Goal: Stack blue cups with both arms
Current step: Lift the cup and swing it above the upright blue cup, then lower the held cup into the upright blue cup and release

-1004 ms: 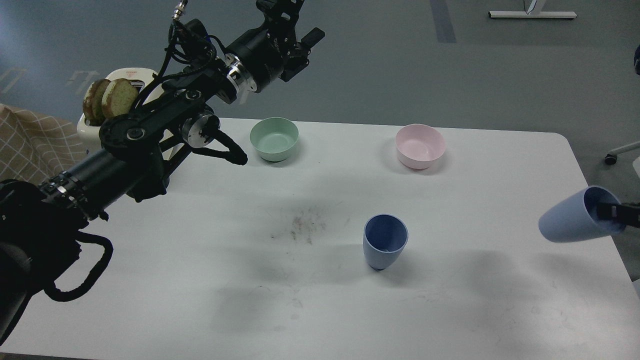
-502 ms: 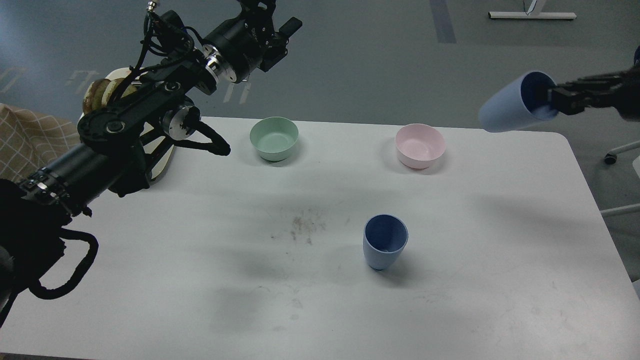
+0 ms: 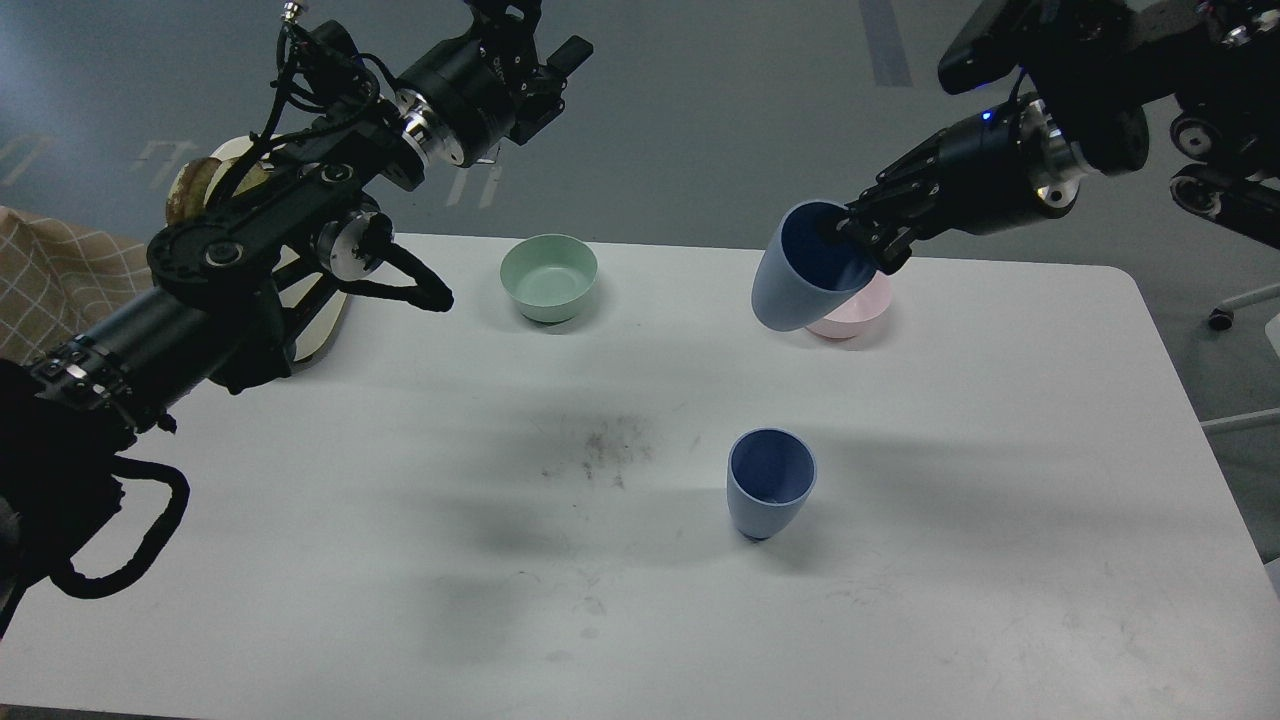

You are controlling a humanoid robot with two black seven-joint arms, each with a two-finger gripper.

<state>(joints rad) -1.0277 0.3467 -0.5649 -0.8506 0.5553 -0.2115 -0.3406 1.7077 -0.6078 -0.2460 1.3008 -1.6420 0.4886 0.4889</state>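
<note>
One blue cup (image 3: 770,486) stands upright on the white table (image 3: 1000,470), right of centre. My right gripper (image 3: 858,243) is shut on the rim of the second blue cup (image 3: 803,272), with one finger inside it. It holds the cup tilted in the air, mouth facing up and right, in front of the pink bowl and above and behind the standing cup. My left gripper (image 3: 540,40) is raised high beyond the table's far left edge. Its fingers are spread and hold nothing, and its top is cut off by the view's edge.
A mint-green bowl (image 3: 548,277) sits at the back centre. A pink bowl (image 3: 858,310) at the back right is partly hidden by the held cup. A white toaster with bread (image 3: 205,175) and a checked cloth (image 3: 60,290) are at the far left. Dark crumbs (image 3: 600,450) mark mid-table.
My right arm has swung in from the right edge, up and then leftward, carrying the tilted cup to in front of the pink bowl. My left arm drew back slightly to the left.
</note>
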